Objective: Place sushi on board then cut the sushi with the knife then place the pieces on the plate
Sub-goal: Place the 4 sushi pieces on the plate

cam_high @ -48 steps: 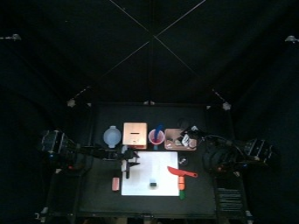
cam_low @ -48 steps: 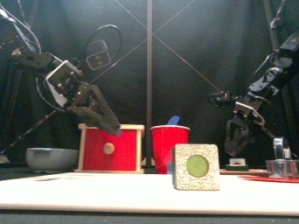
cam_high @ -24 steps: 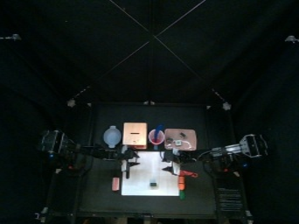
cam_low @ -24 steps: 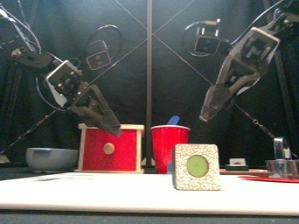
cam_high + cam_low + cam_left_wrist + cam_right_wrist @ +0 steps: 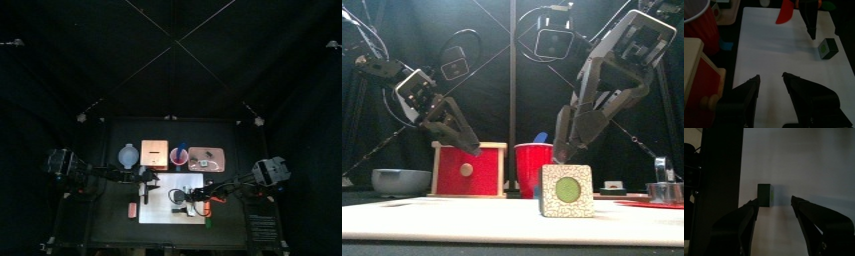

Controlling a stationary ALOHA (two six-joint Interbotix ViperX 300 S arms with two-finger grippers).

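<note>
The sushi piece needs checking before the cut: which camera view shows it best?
The front view: the sushi piece stands near and large on the white board, its green centre facing the camera. The top view shows only a tiny dark speck; both wrist views show a small dark block.

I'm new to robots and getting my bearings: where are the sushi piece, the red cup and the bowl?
sushi piece (image 5: 567, 189), front view, its green middle.
red cup (image 5: 536, 170), front view, its front wall.
bowl (image 5: 401, 182), front view, its outer wall.
</note>
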